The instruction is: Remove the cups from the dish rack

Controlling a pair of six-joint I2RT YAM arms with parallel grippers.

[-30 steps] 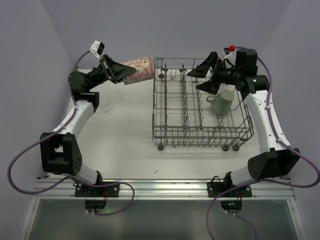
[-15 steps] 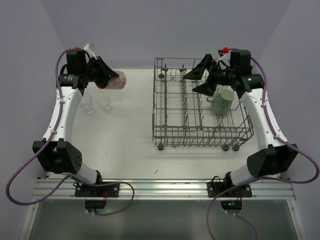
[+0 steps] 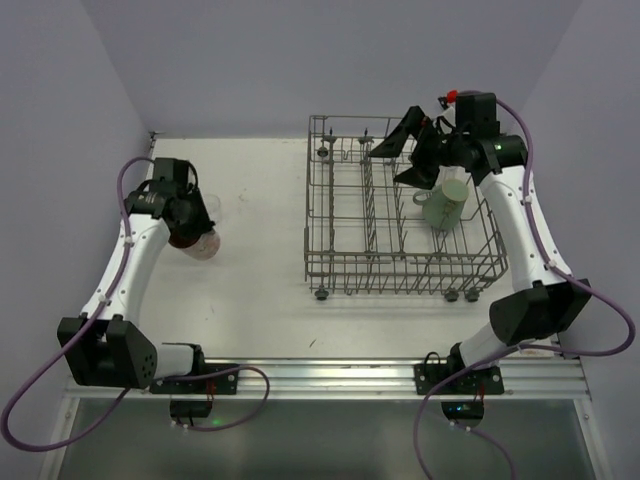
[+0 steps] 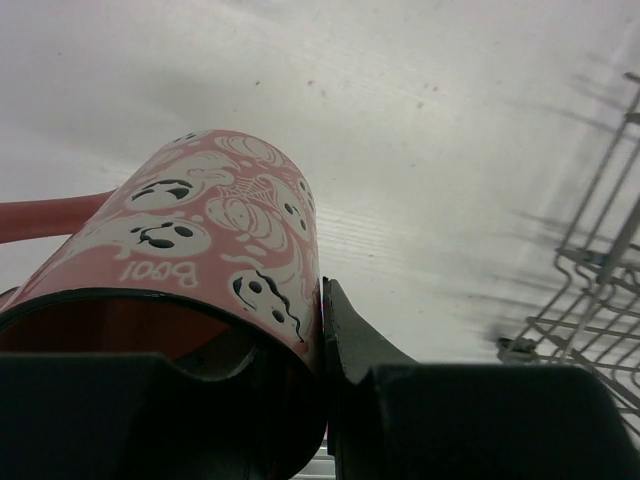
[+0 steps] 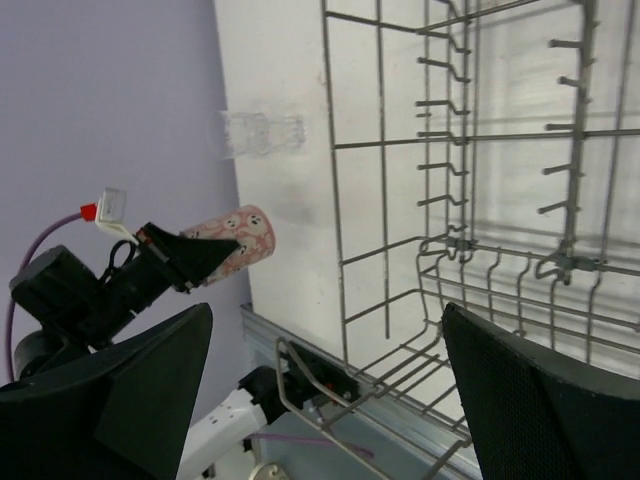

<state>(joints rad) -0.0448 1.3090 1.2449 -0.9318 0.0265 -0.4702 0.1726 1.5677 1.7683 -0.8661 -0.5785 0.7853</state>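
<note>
The left fingers point(image 4: 352, 335) are clenched on the rim of the pink cup point(image 4: 220, 230), one inside the mouth and one outside. Its long axis runs straight ahead of them, base leading toward the tabletop point(image 3: 260, 290) and handle off to their left. Whether the base touches yet, I cannot tell. The clear tumblers point(image 3: 213, 205) stand just beyond this hand. Far across, the right fingers point(image 5: 540, 400) are spread wide and hold nothing. They hang over the dish rack point(image 3: 400, 285), with the mint-green mug point(image 3: 445, 203) just below them on the near side, so the right arm is plainly nearer to it.
</note>
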